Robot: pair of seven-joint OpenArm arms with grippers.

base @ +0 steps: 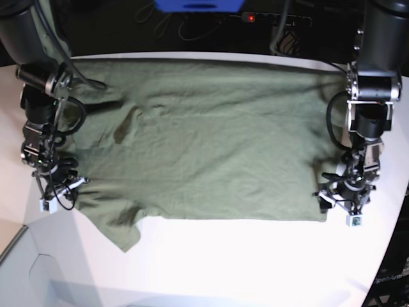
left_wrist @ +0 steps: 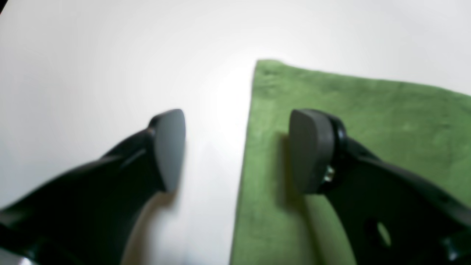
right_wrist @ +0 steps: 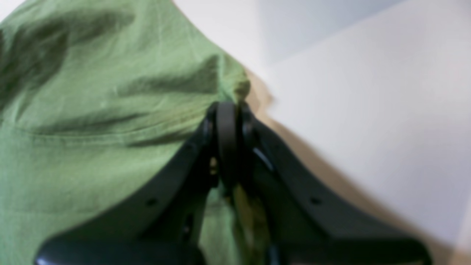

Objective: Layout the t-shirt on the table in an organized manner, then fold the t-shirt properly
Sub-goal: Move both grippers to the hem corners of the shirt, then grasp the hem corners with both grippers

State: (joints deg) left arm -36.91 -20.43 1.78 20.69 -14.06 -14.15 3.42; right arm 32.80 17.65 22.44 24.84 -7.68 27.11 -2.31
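So the t-shirt (base: pixel 204 141) is spread out flat across the white table (base: pixel 230 256), taking up most of the far half, with one sleeve (base: pixel 121 230) sticking out toward the near edge. The right gripper (right_wrist: pixel 228 110) is pinched tight on a bit of the shirt's edge, fabric bunched between the closed fingers. The left gripper (left_wrist: pixel 237 151) sits wide apart right at the shirt's corner, one pad (left_wrist: pixel 311 151) over the cloth and the other (left_wrist: pixel 170 147) over bare table, gripping nothing.
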